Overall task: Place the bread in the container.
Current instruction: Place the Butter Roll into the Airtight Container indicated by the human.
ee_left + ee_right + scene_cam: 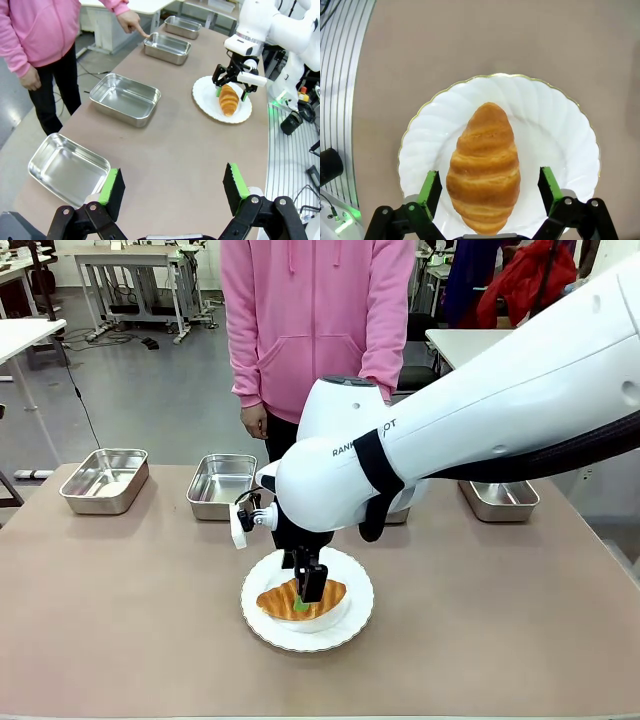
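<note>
Bright, even overhead light; soft shadows; sharp focus; wrist views bend at edges.

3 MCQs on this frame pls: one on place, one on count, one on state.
1. Where does the croissant lie?
A. in a pan
B. on the white plate
C. on bare table

2. How many steel pans stand along the table's far side in the left wrist view?
A. two
B. four
C. six

3. How does the right gripper stand?
A. shut on the croissant
B. open, fingers either side of it
C. open over a pan

Key: 1 B, it rests on the gold-rimmed plate. 2 B, four pans sit in a row, the person's hand pointing at one. 3 B, gaps show between both pads and the crust.
</note>
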Available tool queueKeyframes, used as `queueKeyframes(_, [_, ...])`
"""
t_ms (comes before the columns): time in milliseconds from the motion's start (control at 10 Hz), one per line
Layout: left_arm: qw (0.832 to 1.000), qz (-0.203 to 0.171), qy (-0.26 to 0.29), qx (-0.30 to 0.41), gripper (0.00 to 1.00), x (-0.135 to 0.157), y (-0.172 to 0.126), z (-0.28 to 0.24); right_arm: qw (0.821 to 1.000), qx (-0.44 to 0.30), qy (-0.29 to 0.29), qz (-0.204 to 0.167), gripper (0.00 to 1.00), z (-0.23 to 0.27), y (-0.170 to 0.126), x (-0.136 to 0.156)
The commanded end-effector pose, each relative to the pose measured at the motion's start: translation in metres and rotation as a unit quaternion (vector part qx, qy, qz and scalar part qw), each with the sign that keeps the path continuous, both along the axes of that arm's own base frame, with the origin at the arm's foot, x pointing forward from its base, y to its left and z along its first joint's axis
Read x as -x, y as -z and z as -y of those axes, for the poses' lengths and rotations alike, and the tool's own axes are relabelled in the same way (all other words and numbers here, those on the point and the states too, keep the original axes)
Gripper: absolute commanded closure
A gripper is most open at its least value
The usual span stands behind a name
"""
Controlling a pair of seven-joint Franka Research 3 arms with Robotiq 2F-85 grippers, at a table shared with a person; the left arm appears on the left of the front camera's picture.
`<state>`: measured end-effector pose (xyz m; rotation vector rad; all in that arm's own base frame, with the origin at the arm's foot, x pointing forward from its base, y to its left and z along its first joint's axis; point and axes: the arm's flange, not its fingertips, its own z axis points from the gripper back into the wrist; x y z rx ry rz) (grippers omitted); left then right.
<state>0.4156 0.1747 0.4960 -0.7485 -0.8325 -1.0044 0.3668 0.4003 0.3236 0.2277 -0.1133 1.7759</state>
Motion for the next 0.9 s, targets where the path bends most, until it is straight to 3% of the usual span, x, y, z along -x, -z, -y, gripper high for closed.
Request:
queueKeyframes(0, [1.0,0.004,0.001,0.0,0.0,0.002,-0.002,0.001,1.0,0.014,0.011,0.002,0.0,-0.007,0.007,-0.002])
queueKeyframes(800, [1.0,0.004,0.001,0.0,0.0,0.002,-0.002,0.001,0.998,0.05,0.024,0.003,0.0,-0.007,0.026,0.002])
